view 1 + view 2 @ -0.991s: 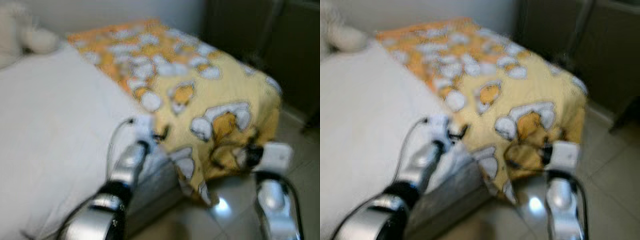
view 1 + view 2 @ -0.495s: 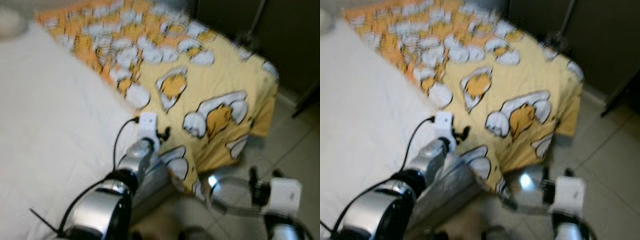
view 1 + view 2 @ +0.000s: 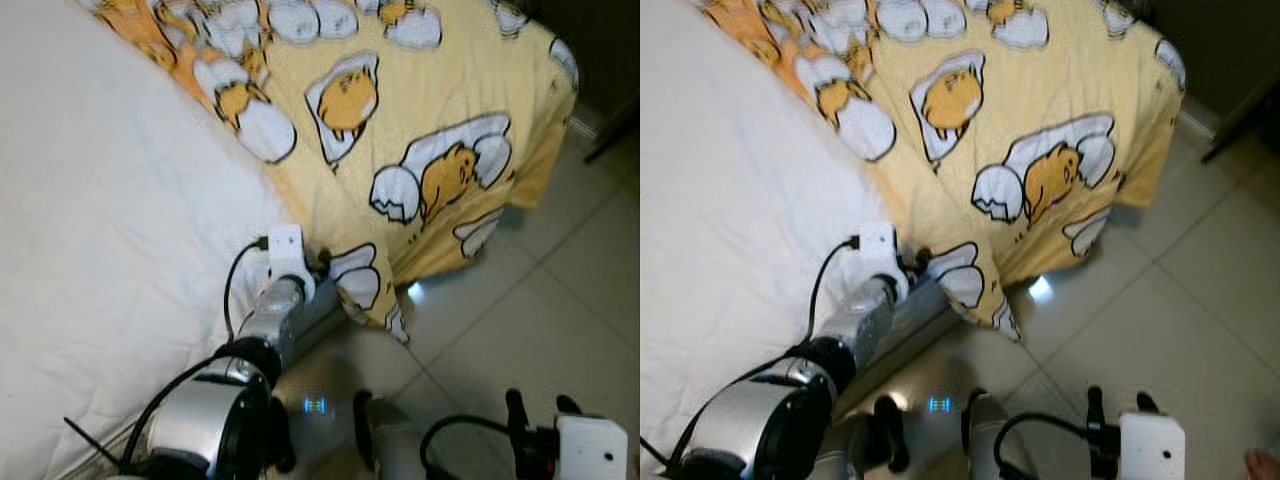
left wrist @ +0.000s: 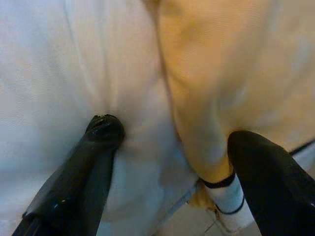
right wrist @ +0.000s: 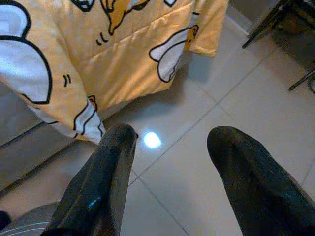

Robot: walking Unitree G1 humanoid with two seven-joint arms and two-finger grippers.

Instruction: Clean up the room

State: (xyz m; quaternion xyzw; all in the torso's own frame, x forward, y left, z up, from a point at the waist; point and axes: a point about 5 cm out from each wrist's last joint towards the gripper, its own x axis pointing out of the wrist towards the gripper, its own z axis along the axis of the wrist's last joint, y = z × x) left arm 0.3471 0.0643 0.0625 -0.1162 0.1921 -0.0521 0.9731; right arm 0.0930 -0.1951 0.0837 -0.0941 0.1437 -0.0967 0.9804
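Note:
A yellow blanket (image 3: 420,100) printed with cartoon eggs and chicks covers the right part of the bed and hangs over its corner toward the floor. A white sheet (image 3: 100,200) covers the left part. My left gripper (image 3: 322,264) reaches to the bed's near edge where sheet and blanket meet. In the left wrist view it (image 4: 172,142) is open, one finger (image 4: 101,140) pressing the white sheet, the other finger (image 4: 266,172) by the blanket's hem. My right gripper (image 5: 167,142) hangs high over the tiled floor, open and empty, beside the blanket's hanging corner (image 5: 74,113).
Beige floor tiles (image 3: 540,300) lie to the right of the bed. The grey bed frame (image 3: 325,320) shows under the blanket corner. Dark furniture legs (image 5: 275,17) stand farther off on the floor. A person's toe (image 3: 1265,465) is at the lower right.
The camera has tilted down and moved closer to the bed. My right arm has dropped from the blanket's hanging corner to a spot still high over the floor. The left gripper stays at the bed edge.

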